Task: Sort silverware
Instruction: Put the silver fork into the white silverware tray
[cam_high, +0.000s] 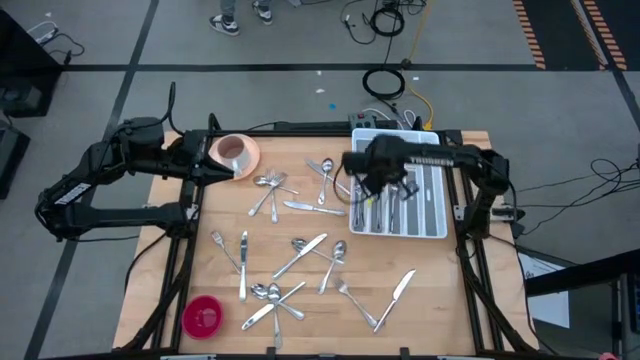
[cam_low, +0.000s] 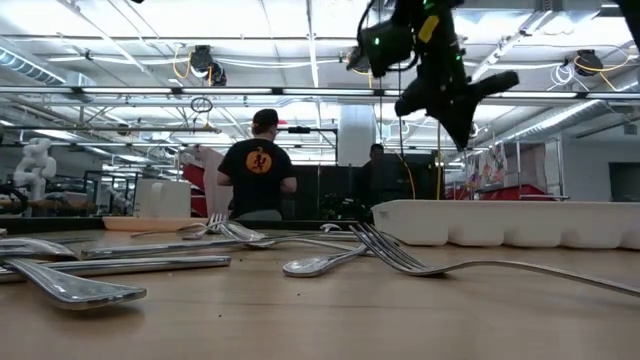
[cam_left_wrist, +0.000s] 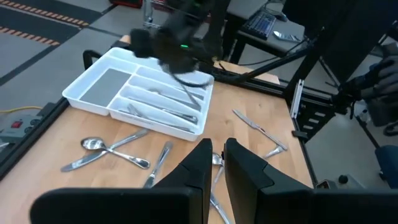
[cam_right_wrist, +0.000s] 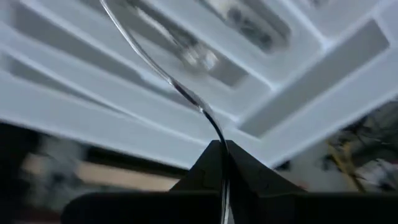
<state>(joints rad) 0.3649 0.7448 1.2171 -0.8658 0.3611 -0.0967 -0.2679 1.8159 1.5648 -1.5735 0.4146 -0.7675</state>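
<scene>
Tool by tool, from the left: the left tool (cam_left_wrist: 214, 163) hangs over the far-left part of the pale wooden worktop (cam_high: 430, 310), just beside the pink cup on its saucer (cam_high: 235, 153), its two dark fingers drawn narrow with a slim gap and nothing between them. Scattered across the middle of the worktop lies the unsorted shiny silver metal silverware (cam_high: 300, 255), forks, spoons and table knives, some crossing or overlapping; a small red round dish (cam_high: 202, 316) sits near the front-left corner. To the right, the right tool (cam_right_wrist: 222, 152) hovers above the white compartmented cutlery tray (cam_high: 438, 228), clamped tight on a slim curved silver utensil (cam_right_wrist: 165, 78), which slants out over the tray's dividers; several pieces already lie in the long slots. As a judgement, the risk lies in the release: the piece is pinched partway along and hangs at an angle, so it may swing, strike a divider and land in the wrong slot or bridge two of them. White lettering reading "TROSSEN" shows on the right arm (cam_high: 420, 155) in the high view; no other writing is legible.
</scene>
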